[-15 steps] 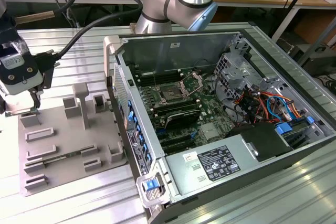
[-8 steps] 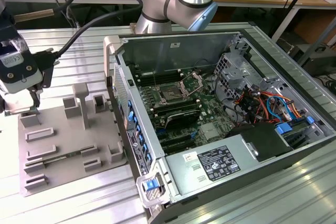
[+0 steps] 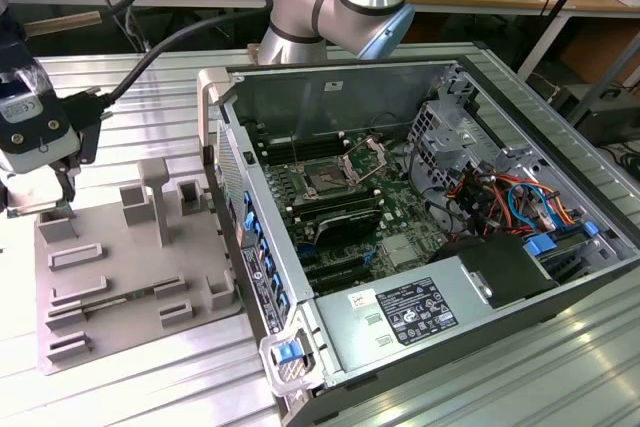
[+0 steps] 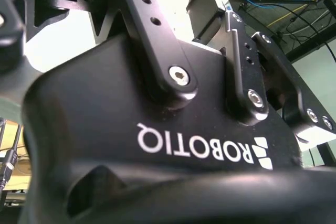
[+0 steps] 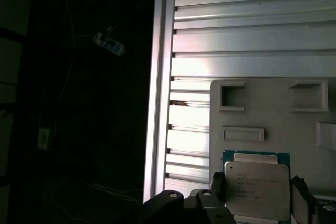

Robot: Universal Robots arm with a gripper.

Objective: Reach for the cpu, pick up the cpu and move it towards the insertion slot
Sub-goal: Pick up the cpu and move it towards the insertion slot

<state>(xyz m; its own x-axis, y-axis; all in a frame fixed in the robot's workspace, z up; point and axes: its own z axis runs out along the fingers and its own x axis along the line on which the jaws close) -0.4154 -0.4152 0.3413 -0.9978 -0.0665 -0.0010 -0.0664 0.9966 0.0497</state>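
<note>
Gripper (image 3: 52, 197) raised at the exterior view's left edge, over the corner of the grey tray (image 3: 130, 292) nearest that edge. Spread or clamped: clamped on the cpu. In the first wrist view, the cpu (image 5: 257, 188) sits right at the gripper's tip, shiny top up, green rim showing, near two rectangular tray frames. Resting on the tray or lifted: lifted. Toward the exterior view's right, well apart from the gripper, the insertion slot (image 3: 326, 180) sits on the motherboard inside the open computer case (image 3: 330, 87). Tray and case both stand on the slatted metal table (image 3: 140, 77).
</note>
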